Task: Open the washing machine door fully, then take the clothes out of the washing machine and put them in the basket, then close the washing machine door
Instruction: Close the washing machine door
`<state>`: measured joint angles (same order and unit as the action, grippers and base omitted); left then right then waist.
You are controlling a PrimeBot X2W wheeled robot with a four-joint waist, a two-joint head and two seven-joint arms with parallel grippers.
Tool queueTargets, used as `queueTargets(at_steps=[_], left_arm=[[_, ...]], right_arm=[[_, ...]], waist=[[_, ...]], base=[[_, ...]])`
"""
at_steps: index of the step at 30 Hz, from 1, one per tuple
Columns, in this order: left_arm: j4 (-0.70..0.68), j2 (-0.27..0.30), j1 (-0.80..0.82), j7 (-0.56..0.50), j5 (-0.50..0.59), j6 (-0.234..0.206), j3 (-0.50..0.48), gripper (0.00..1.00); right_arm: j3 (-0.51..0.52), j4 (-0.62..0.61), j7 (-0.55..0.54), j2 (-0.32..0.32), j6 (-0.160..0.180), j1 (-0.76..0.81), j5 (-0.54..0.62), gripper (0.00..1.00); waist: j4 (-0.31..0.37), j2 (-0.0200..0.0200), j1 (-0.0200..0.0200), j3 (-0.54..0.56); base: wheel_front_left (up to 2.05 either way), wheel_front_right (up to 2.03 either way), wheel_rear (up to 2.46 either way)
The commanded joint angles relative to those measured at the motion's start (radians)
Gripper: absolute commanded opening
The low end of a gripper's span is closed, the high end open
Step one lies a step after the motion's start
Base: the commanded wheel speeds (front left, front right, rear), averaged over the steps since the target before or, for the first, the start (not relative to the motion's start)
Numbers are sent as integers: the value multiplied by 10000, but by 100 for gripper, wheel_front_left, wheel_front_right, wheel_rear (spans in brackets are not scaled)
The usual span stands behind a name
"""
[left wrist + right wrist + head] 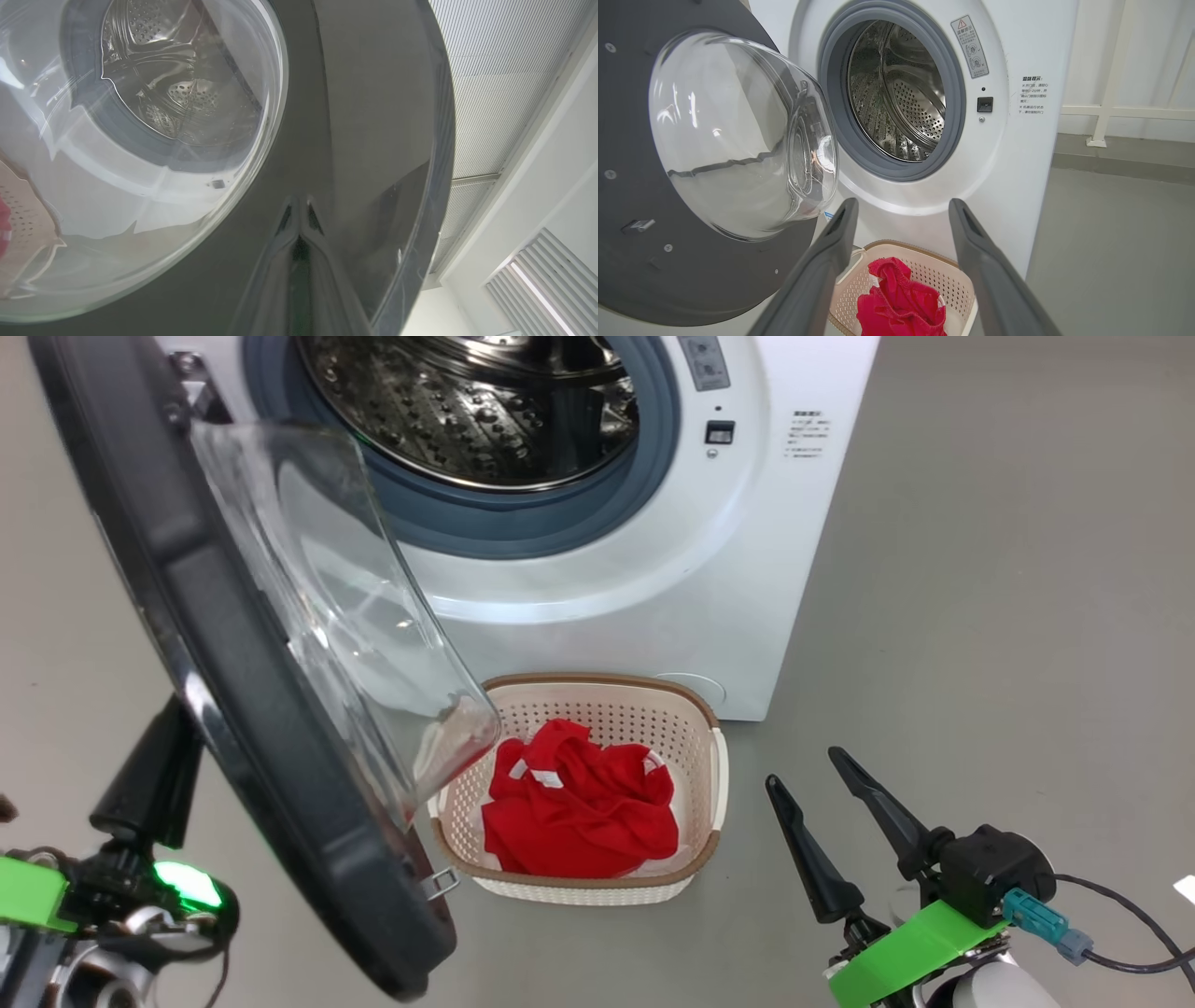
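A white front-loading washing machine (653, 616) fills the upper middle of the head view, its top cut off by the frame. Its perforated steel drum (485, 401) sits inside a smooth grey rubber ring (560, 532). The washing machine door (243, 709) stands open, slanting from the upper left to the bottom left. It has a wide glossy black rim and a bulging clear glass bowl (355, 616).

The bowl covers the left side of the basket (695, 742), a cream perforated plastic tub with a brown woven-look rim on the grey floor (980, 616) at lower centre. The clothes (579, 812) lie bunched inside it, bright red with white labels; how many pieces cannot be told.

At the lower left, the left gripper (175, 728) reaches up behind the door, its tips hidden by the rim. In the left wrist view its dark fingers (317, 284) are pressed together, meeting their own reflection in the black gloss. At the lower right, the right gripper (805, 767) has its long tapered fingers spread apart, holding nothing.
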<state>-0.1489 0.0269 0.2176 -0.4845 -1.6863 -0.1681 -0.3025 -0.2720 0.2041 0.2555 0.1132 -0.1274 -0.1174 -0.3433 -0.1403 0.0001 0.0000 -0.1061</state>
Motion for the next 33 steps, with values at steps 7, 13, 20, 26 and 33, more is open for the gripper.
queueTargets(at_steps=[7, 13, 20, 26, 33], left_arm=[[-206, 233, 17, 222, -488, 197, 296, 0], [-33, 233, -16, 363, -595, 365, 646, 0], [96, 233, -96, 442, -526, 469, 793, 0], [223, 233, -128, 452, -557, 515, 871, 0], [238, 350, -309, 1011, -62, 925, 608, 100]], right_arm=[[-166, -220, 63, -75, -33, -317, -163, 100], [-210, -180, 63, -90, -33, -291, -241, 100], [-218, -179, 63, -73, -33, -230, -245, 100], [-219, -166, 63, -68, -33, -205, -241, 100], [-157, -209, 63, -79, -33, -193, -200, 100]], waist=[[414, -1, 0, -49], [738, -1, 0, 16], [1037, -1, 0, 65], [1126, -1, 0, 83], [1009, -1, 0, 21]], base=[[0, 0, 0], [0, 0, 0], [0, 0, 0], [0, 0, 0], [0, 0, 0]])
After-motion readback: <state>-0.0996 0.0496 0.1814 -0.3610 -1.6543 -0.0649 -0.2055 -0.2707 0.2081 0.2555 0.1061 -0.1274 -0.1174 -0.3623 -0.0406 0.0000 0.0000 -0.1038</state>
